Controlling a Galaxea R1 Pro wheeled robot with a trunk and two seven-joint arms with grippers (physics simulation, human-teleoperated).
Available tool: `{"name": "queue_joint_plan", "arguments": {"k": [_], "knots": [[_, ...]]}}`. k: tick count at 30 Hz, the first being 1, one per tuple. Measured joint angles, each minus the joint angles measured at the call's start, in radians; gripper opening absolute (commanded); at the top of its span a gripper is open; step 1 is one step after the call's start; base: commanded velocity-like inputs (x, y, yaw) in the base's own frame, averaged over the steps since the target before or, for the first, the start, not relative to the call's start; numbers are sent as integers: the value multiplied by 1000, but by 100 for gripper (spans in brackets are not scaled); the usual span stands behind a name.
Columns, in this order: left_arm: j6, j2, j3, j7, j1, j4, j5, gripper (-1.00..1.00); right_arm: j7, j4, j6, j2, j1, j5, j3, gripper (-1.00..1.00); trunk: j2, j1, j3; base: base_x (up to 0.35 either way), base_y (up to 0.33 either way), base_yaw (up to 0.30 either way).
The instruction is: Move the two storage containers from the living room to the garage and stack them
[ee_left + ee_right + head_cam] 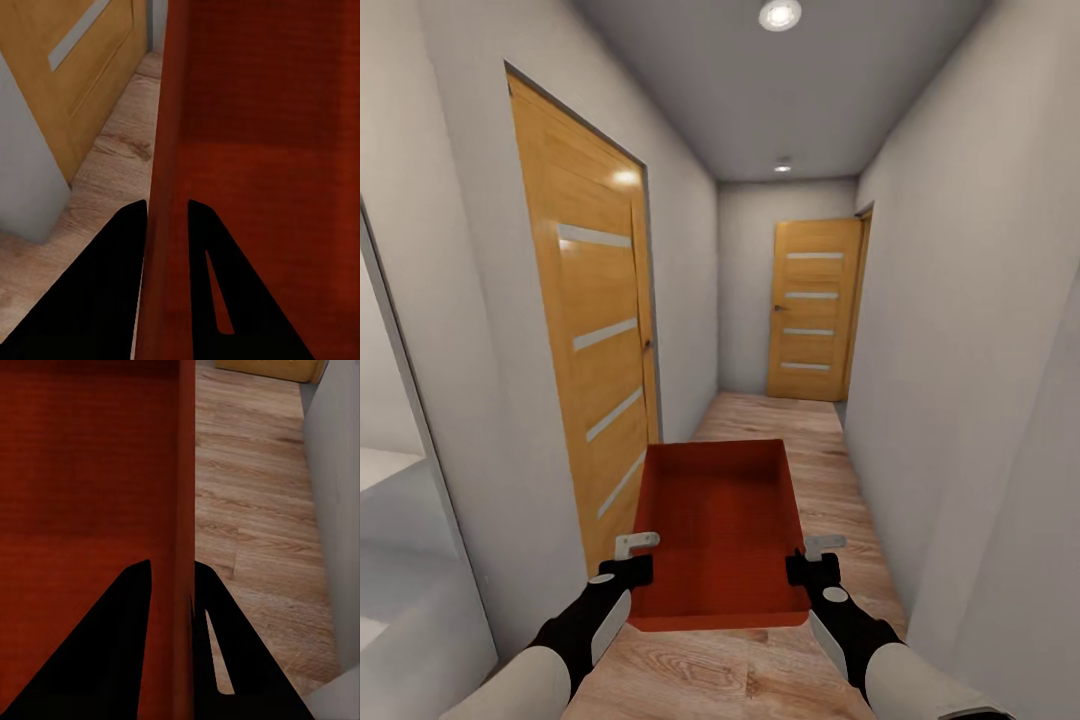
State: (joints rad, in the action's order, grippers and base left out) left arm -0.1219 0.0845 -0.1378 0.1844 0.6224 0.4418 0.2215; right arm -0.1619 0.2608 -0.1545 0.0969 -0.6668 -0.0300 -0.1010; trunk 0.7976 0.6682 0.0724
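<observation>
Item: storage container (720, 530), orange-red, carried level above the hallway floor (780, 440), beside the side door (595, 340). Left hand (628, 560) pinches its left wall; right hand (812, 560) pinches its right wall, presumably balancing the load in transit.

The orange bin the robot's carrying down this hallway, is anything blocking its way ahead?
The storage container is held by the left gripper and right gripper. The wood floor ahead looks bare, and the far door is open, though the side door is closed.
</observation>
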Motion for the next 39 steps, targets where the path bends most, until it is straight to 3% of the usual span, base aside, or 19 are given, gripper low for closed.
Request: {"name": "queue_joint_plan", "arguments": {"k": [21,39], "knots": [[0,0,1,0,0,-1,0,-100,1,0,1,0,0,-1,1,-100,0,-1,0,289,0,0],[-3,0,-2,1,0,3,0,-100,1,0,0,0,0,2,0,-100,0,-1,0,322,0,-144]]}}
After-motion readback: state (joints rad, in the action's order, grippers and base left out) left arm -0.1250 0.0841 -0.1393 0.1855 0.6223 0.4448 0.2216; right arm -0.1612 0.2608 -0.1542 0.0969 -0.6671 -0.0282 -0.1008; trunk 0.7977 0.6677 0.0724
